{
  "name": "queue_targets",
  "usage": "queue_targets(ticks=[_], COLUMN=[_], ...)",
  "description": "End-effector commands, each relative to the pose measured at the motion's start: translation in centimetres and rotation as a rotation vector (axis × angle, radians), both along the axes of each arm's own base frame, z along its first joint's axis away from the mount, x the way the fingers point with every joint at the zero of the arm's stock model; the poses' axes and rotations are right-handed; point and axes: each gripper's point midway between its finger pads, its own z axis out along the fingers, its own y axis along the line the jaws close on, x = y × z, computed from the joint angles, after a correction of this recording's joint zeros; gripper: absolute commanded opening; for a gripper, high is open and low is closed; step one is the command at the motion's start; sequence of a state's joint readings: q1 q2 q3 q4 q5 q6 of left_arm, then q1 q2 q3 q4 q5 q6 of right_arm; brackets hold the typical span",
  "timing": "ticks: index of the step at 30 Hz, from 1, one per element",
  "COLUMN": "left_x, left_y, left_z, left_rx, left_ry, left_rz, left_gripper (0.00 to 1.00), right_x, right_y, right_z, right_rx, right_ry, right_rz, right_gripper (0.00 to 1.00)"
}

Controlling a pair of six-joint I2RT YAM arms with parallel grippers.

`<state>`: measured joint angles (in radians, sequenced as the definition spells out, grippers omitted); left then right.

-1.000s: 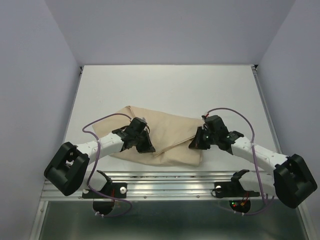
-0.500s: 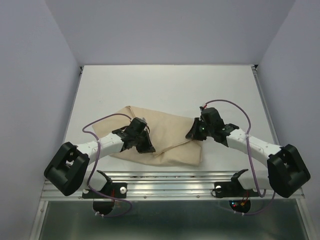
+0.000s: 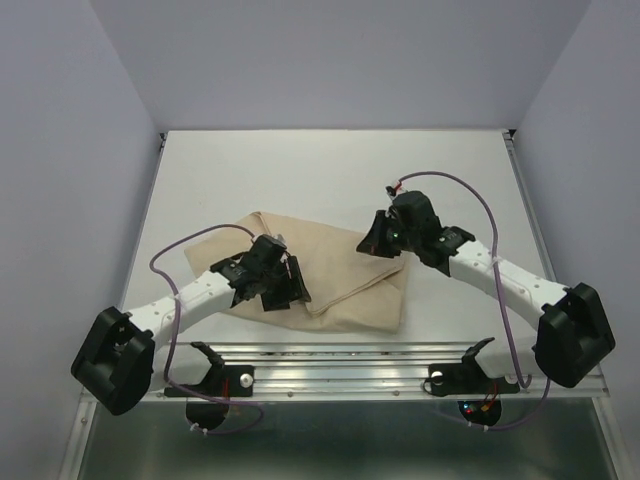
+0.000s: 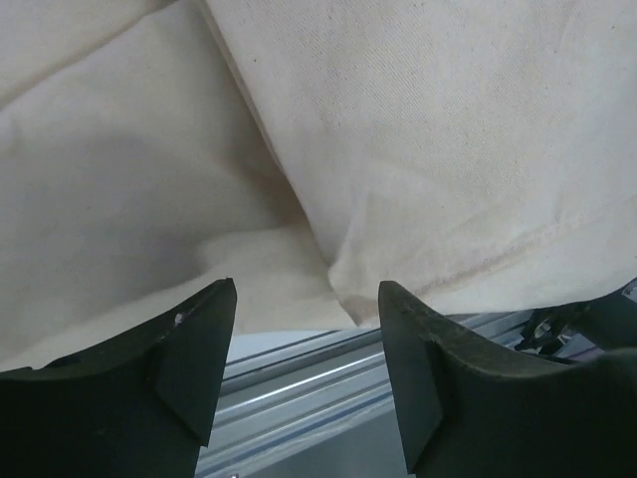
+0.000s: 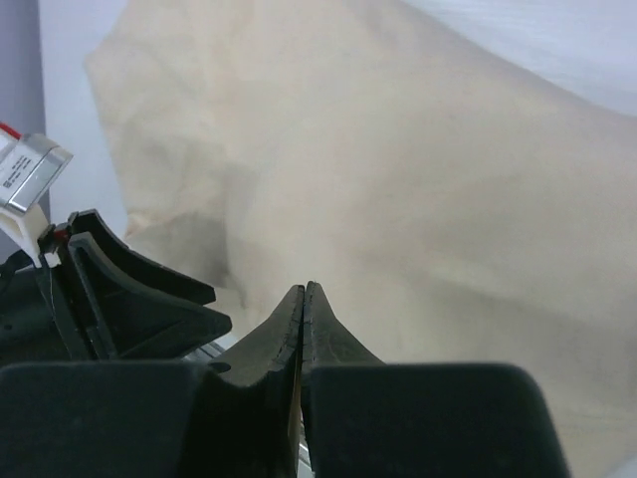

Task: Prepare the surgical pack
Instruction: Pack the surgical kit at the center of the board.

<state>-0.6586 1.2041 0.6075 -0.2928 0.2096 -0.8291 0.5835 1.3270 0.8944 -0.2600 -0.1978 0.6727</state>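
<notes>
The surgical pack shows only as a beige woven cloth [image 3: 345, 275], folded into a bundle near the table's front edge. My left gripper [image 3: 287, 290] hovers over the bundle's near left edge and is open, with nothing between its fingers. In the left wrist view the cloth [image 4: 428, 149] fills the upper part, with a fold edge running down toward the left gripper [image 4: 307, 299]. My right gripper [image 3: 371, 240] is shut above the bundle's far right corner. The right wrist view shows the right gripper [image 5: 304, 290] pressed together over the cloth [image 5: 418, 169], with nothing seen held.
An aluminium rail [image 3: 340, 358] runs along the table's near edge just below the cloth, and shows under the left fingers as the rail [image 4: 299, 378]. Lavender walls close in the white table [image 3: 330, 170] on the left, right and far sides.
My left gripper has opened and let go of the cloth, staying over its near left edge. The right arm has moved a little toward the far side, still shut.
</notes>
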Motion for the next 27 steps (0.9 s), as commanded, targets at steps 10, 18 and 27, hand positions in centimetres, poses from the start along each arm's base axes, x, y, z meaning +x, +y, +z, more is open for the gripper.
queue_targets(ticks=[10,18,27], left_x=[6.4,7.7,6.1], left_y=[0.4,-2.2,-2.2], left_z=[7.5,2.1,-0.6], left_rx=[-0.012,-0.042,-0.017], left_ry=[-0.209,-0.126,-0.070], left_rz=[0.045,-0.006,-0.040], left_gripper=[0.13,0.00,0.00], right_x=[-4.5,-6.2,-4.7], right_y=[6.9,4.4,4.9], right_z=[-2.9,-8.8,-5.0], right_rx=[0.077,-0.026,-0.045], right_ry=[0.088,0.175,0.086], right_rz=[0.191,0.152,0.152], right_gripper=[0.02,0.02,0.01])
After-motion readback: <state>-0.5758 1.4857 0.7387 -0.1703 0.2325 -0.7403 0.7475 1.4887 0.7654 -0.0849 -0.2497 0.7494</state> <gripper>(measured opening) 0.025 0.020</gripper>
